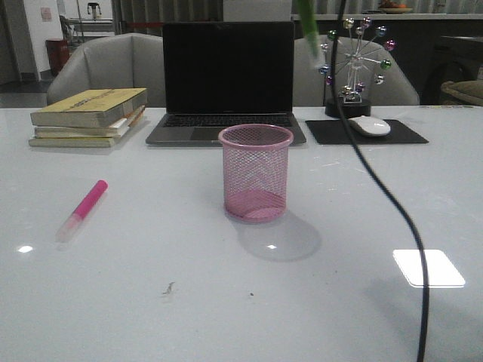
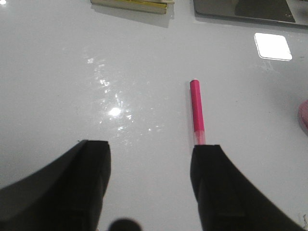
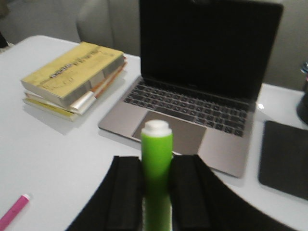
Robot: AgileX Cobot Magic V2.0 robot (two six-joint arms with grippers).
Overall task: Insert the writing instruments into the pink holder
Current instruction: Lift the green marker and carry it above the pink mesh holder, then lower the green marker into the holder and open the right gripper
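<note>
While the right hand [image 3: 156,192] grips the green marker [image 3: 157,168] high above the bench [image 1: 151,302], the left hand [image 2: 150,183] hangs open by the pink marker [image 1: 81,210], left of the upright holder [image 1: 255,173].

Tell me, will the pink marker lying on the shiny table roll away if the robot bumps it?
Probably. The round magenta-pink plastic highlighter marker lies flat on the glossy white table, so it could roll sideways or slide. It looks stiff, likely light, so the open left gripper should lift it easily.
</note>
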